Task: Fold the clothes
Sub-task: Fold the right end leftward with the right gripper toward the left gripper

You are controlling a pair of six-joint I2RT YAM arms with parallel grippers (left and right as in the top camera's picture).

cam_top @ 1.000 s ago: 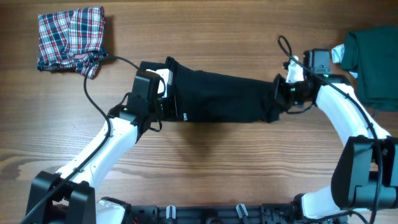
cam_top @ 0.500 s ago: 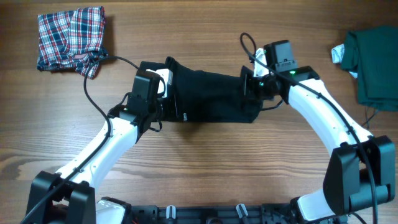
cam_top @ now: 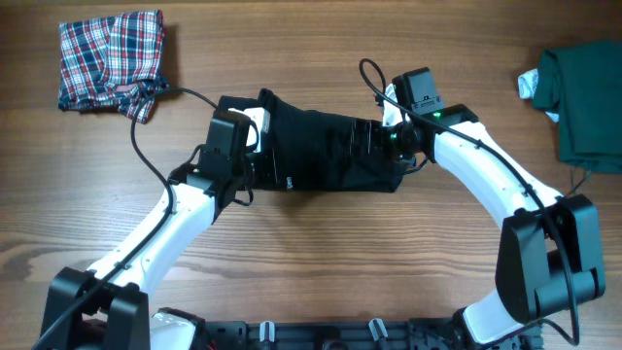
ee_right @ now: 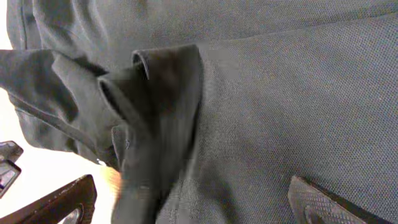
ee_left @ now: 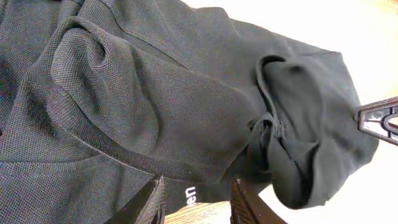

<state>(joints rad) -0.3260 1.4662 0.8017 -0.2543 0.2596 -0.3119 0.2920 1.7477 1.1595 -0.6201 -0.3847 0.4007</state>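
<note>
The black collared shirt (cam_top: 321, 151) lies as a folded band across the middle of the table, its right end doubled back over itself. My left gripper (cam_top: 260, 165) is at its left end. In the left wrist view the hem with a white logo (ee_left: 191, 194) fills the gap between the fingers (ee_left: 152, 202), but the left gripper (ee_left: 196, 202) is part open above the shirt (ee_left: 155, 93), not holding it. My right gripper (cam_top: 379, 138) hovers over the folded-back right end. Its jaws stand wide open above the fabric (ee_right: 280, 93), holding nothing (ee_right: 193, 202).
A plaid garment (cam_top: 112, 58) lies bunched at the far left corner. A dark green garment (cam_top: 583, 92) sits at the far right edge with something small and white (cam_top: 528, 85) beside it. A black cable (cam_top: 146, 146) loops over the wood near the left arm.
My right gripper carried the shirt's right end leftward over the shirt, then opened and let it go. The left gripper has not moved.
</note>
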